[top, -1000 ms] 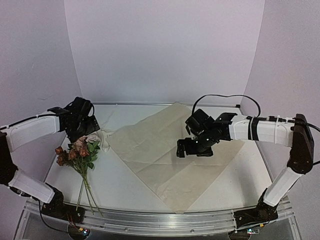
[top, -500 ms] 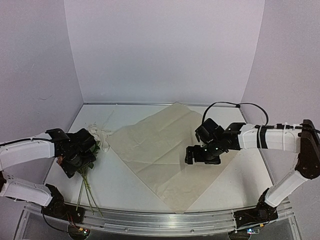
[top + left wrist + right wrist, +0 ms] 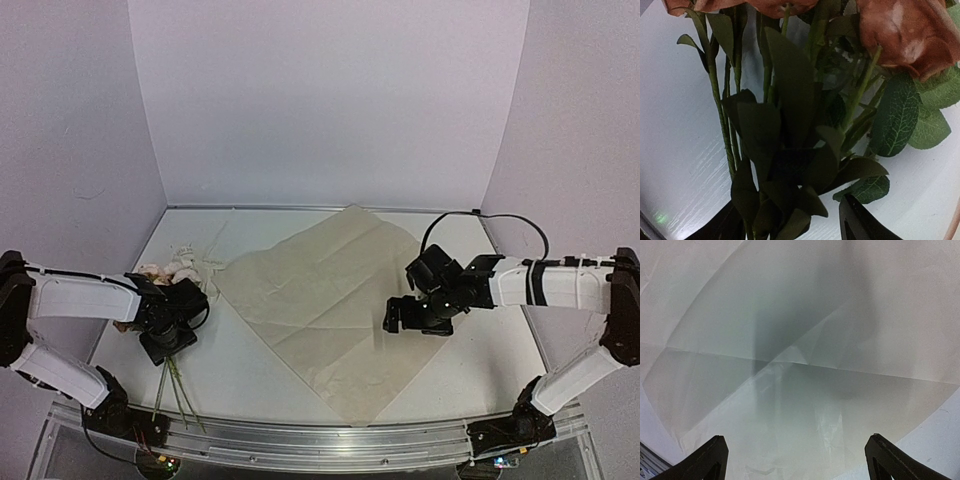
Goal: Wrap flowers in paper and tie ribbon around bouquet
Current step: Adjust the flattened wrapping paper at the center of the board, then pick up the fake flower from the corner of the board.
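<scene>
We have wrapped nothing yet. The rust-brown dried roses point(image 3: 790, 125) lie between the jaws of our left gripper point(image 3: 165, 345), grip unclear. The tan kraft paper sheet point(image 3: 310, 280) lies flat under our spread right gripper point(image 3: 395, 318).

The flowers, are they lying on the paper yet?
No, the flowers lie on the bare table, left of the paper and apart from it.

Left arm point(image 3: 75, 298): white shells are covering the long links; black housings are capping the joints.
Right arm point(image 3: 565, 283): a white shell is wearing black bands near the wrist; a black block is forming the elbow.
Cable point(image 3: 487, 217): a thin black lead is looping over the right wrist.
Bases point(image 3: 108, 412): black mounts are sitting at the bench's point(image 3: 320, 440) near edge.
Left gripper point(image 3: 790, 225): black tapering fingers point(image 3: 860, 222) are showing.
Right gripper point(image 3: 797, 460): black wedge-shaped fingertips point(image 3: 707, 460) are showing.
</scene>
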Tool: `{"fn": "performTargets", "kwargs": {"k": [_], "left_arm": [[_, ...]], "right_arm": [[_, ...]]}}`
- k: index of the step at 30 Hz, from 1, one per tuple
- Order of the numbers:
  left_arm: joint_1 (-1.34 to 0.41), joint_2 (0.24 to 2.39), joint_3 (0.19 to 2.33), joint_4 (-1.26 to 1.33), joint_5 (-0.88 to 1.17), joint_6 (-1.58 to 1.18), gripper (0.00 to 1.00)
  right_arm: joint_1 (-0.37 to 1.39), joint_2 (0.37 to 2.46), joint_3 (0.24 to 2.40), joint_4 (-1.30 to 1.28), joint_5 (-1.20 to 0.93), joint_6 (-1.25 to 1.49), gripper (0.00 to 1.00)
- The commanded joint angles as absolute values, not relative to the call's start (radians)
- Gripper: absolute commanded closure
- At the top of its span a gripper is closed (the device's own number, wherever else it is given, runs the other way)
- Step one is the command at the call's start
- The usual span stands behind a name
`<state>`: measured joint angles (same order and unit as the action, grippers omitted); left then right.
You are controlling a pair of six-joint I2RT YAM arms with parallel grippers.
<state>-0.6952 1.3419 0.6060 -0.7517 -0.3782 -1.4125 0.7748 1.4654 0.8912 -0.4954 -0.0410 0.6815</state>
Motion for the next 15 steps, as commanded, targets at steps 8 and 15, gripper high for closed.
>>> {"fn": "performTargets", "kwargs": {"k": [8,15], "left_arm": [[-0.7,1.397,0.563,-0.626,-0.372,-1.443,0.63],[-0.699,1.289,0.607,-0.734,-0.458,-1.431,1.0]], "right_arm": [[0.739,1.409,0.856,-0.479,-0.038,0.683,0.02],[0.717,1.442,0.888,-0.513,-0.049,0.645,0.02]]}}
